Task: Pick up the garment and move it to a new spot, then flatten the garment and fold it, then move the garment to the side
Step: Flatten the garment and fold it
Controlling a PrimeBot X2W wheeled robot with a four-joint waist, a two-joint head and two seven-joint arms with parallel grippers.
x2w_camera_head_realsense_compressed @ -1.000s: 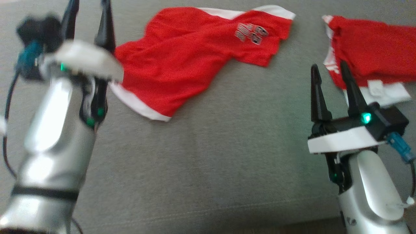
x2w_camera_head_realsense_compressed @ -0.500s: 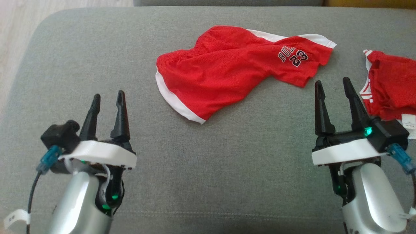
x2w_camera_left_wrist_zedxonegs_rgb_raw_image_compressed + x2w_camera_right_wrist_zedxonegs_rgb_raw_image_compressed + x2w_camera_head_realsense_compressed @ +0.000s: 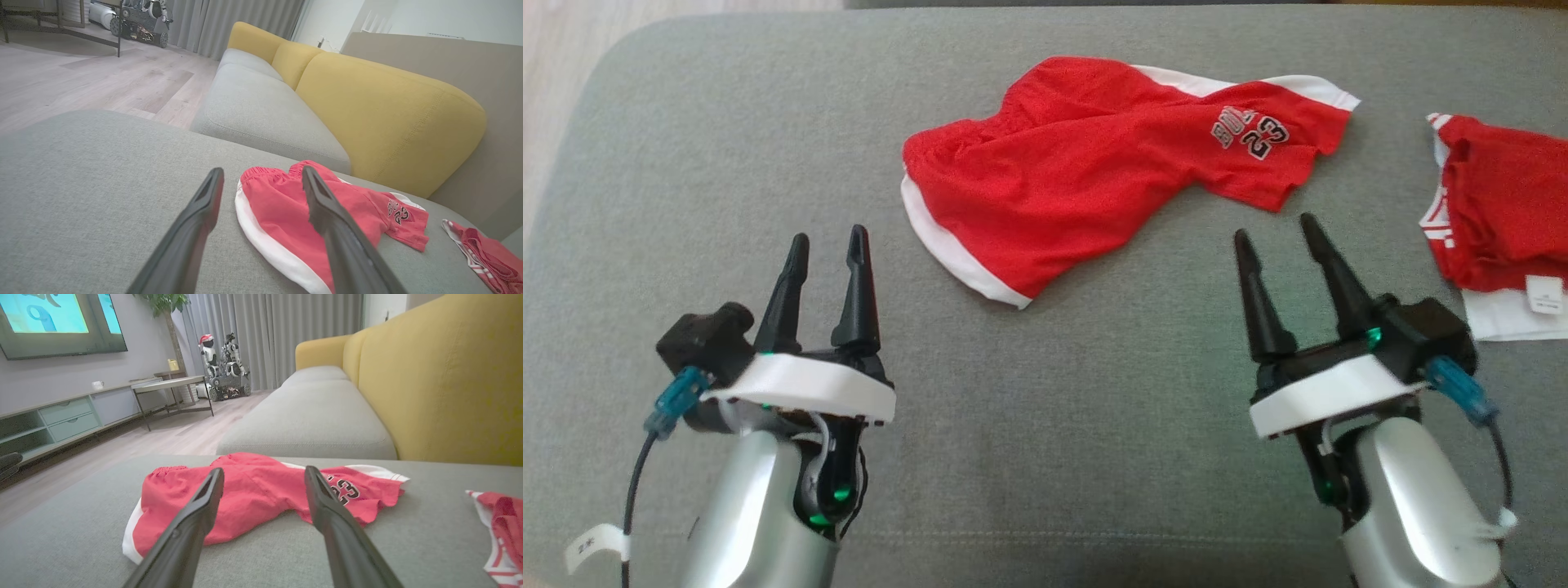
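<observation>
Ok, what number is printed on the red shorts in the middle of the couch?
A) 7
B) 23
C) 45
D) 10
B: the shorts have 23 printed in dark digits near the white-trimmed leg end, seen tilted in the head view.

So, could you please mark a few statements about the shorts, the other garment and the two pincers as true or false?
1. The left pincer and the right pincer are both open and empty. True.
2. The red shorts lie neatly folded on the grey cushion. False: they lie rumpled and unfolded.
3. The left pincer touches the shorts. False: it stands clear of them.
4. A second red garment lies on the robot's right of the shorts. True.
</observation>
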